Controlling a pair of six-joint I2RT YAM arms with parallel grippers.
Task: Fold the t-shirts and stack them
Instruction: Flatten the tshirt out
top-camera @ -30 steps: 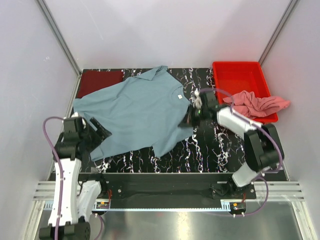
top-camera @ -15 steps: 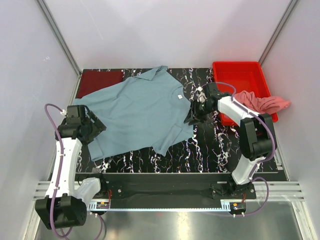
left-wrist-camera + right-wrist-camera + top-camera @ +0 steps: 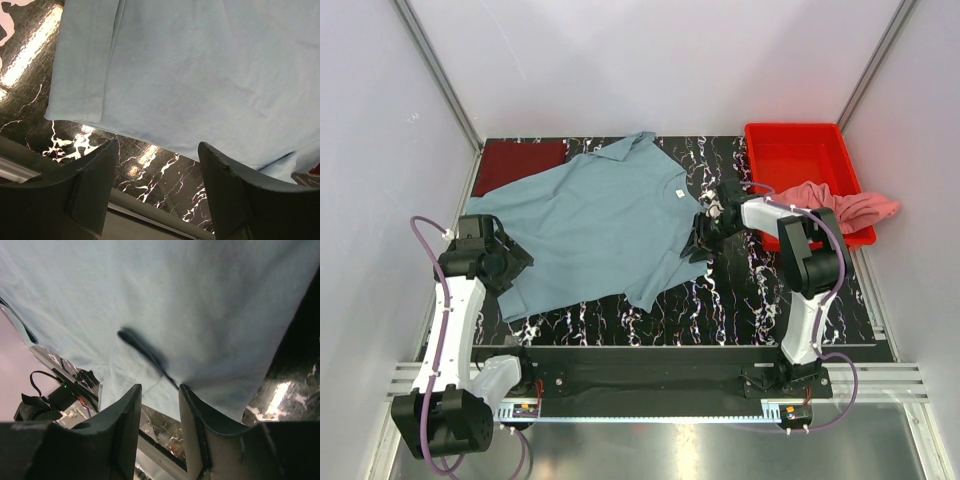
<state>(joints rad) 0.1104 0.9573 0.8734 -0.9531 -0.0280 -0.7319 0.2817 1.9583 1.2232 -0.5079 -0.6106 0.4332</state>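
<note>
A dusty grey-blue t-shirt [image 3: 600,225] lies spread flat on the black marbled table [image 3: 740,300]. A dark maroon t-shirt [image 3: 520,163] lies folded at the back left corner. A salmon pink t-shirt [image 3: 840,205] hangs crumpled over the red tray's right edge. My left gripper [image 3: 508,262] is open at the grey-blue shirt's near left edge. In the left wrist view, the left gripper [image 3: 157,146] has only bare table between its fingers, and the hem [image 3: 150,135] lies just beyond. My right gripper [image 3: 704,234] is open over the right sleeve. A creased sleeve [image 3: 150,355] lies ahead of the right gripper [image 3: 159,390].
The red plastic tray [image 3: 795,155] stands at the back right. White walls and metal frame posts close in the table on three sides. Bare marbled table shows in front of and to the right of the grey-blue shirt.
My right gripper was shut at the shirt's right sleeve and now stands open; its arm has swung in closer. My left gripper has moved slightly toward the shirt's left edge.
</note>
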